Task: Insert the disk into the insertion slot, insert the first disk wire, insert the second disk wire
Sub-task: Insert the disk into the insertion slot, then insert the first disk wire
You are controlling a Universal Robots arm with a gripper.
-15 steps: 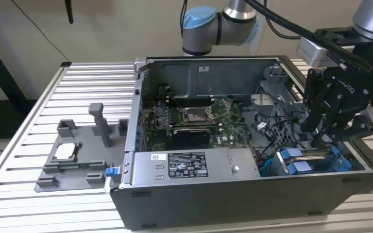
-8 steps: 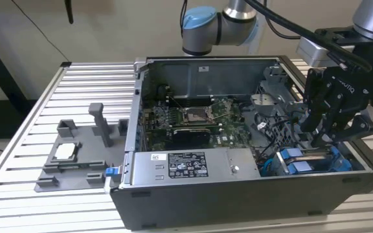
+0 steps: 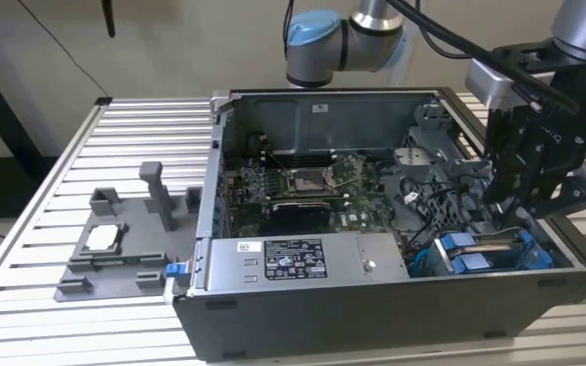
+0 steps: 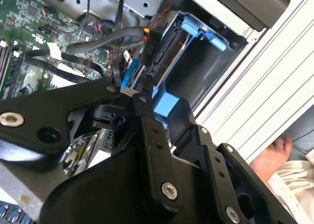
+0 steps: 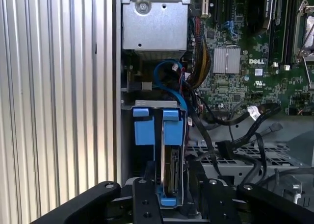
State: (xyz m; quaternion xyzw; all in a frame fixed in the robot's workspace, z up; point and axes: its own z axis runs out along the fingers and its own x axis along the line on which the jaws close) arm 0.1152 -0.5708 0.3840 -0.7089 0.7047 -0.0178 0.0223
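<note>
Blue frame on disk [image 5: 168, 172]; green mobo [image 3: 359, 174]; silver ribbed table [image 3: 150, 122]; black hand [image 5: 176, 189].

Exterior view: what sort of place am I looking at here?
Probably a robotics lab or test bench: a robot arm reaches over an open computer case lying on a slatted metal table, with a grey parts fixture beside it.

I see the case [image 3: 375, 305] on the worktop [image 3: 140, 130], fixture tray [image 3: 100, 267] beside it on the exterior view's left, motherboard [image 3: 313, 183] inside, disk [image 5: 171, 170] in the insertion slot [image 5: 153, 104], my end effector [image 3: 507, 213] just above.
</note>
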